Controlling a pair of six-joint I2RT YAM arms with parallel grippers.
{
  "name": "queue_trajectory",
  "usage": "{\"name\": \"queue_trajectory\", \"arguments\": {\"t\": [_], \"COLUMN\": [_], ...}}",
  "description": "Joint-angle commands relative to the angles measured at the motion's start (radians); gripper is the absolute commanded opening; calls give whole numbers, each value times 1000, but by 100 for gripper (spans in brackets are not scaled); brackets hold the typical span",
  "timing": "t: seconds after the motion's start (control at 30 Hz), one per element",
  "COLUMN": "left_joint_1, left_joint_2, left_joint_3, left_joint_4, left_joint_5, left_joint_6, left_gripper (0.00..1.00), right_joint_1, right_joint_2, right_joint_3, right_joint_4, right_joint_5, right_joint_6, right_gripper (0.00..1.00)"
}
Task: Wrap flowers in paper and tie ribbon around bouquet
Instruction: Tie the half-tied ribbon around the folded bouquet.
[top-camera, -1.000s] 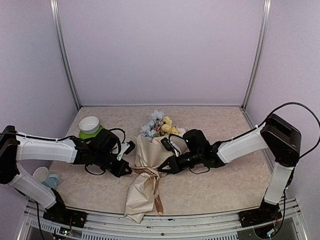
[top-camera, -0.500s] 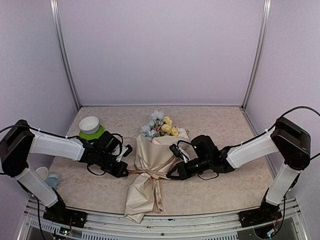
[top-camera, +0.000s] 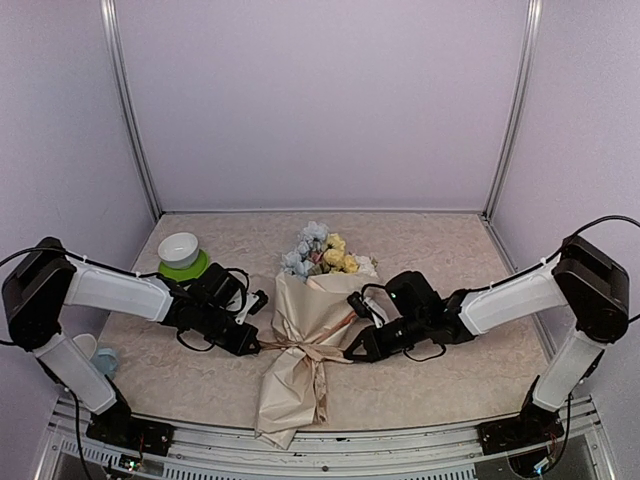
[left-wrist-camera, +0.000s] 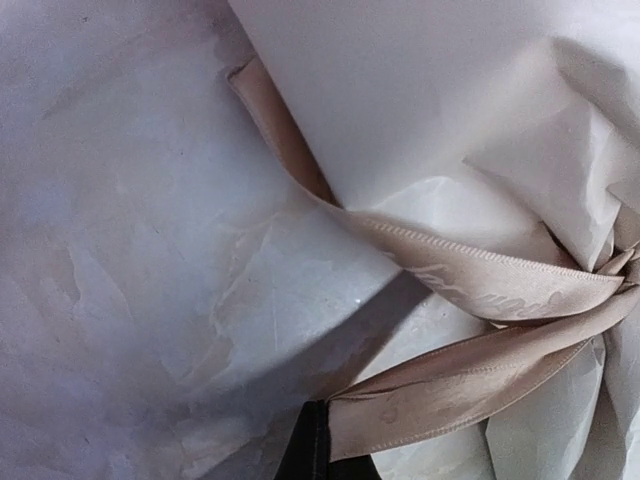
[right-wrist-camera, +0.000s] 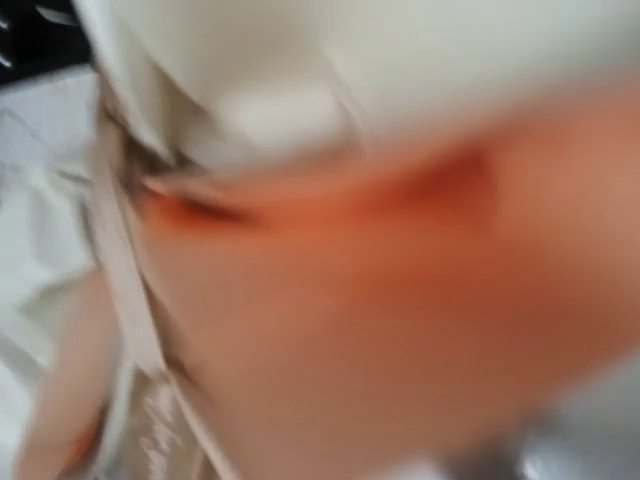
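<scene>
The bouquet (top-camera: 300, 325) lies in the middle of the table (top-camera: 450, 250). The flowers (top-camera: 322, 252) point to 12 o'clock and the narrow end of the paper (top-camera: 288, 395) reaches the edge at 6 o'clock. The ribbon (top-camera: 300, 347) goes around the waist of the cone.

The left gripper (top-camera: 252, 346) is at 9 o'clock of the waist, with its fingers pressed together on one end of the ribbon. In the left wrist view a tan band (left-wrist-camera: 470, 290) runs from the crumpled paper down to the dark finger (left-wrist-camera: 308, 455) at the bottom edge. The right gripper (top-camera: 356, 353) is at 3 o'clock of the waist and also pinches the ribbon. Its own camera is too blurred to show more.

One second ago the right gripper was almost touching the knot. Since then it has moved away toward 4 o'clock, and the ribbon is now stretched in a nearly straight line between the two grippers. The left gripper has stayed almost in the same place, but the upper part of its arm has swung inward. The bouquet has kept its position.

At 10 o'clock of the bouquet, a white bowl (top-camera: 178, 246) sits on a green dish (top-camera: 192, 267).
</scene>
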Motion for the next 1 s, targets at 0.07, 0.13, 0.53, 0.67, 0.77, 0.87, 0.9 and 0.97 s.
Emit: {"name": "queue_trajectory", "arguments": {"t": [0.07,0.13,0.53,0.67,0.77,0.87,0.9,0.97], "left_joint_1": [-19,-27,-48,-10,35,38,34,23], "left_joint_2": [1,12,60,56,68,95,104,114], "left_joint_3": [1,-2,-21,-83,-139,-131,-123,-111], "left_joint_4": [39,51,56,100,178,202,207,209], "left_joint_5": [12,9,21,77,124,155,169,177], "left_joint_6": [25,23,-14,-120,-184,-180,-175,-166], "left_gripper": [0,0,0,0,0,0,0,0], "right_joint_1": [65,64,-33,-35,-36,-17,-8,17], "right_joint_2": [-68,-67,75,55,-31,-113,-129,-134], "right_joint_3": [236,257,399,335,239,156,135,101], "right_joint_4": [-142,-116,-114,-109,-91,-73,-67,-49], "right_joint_5": [59,47,102,122,125,109,97,53], "right_joint_6": [-148,-150,-138,-99,-50,-4,9,33], "right_gripper": [0,0,0,0,0,0,0,0]}}
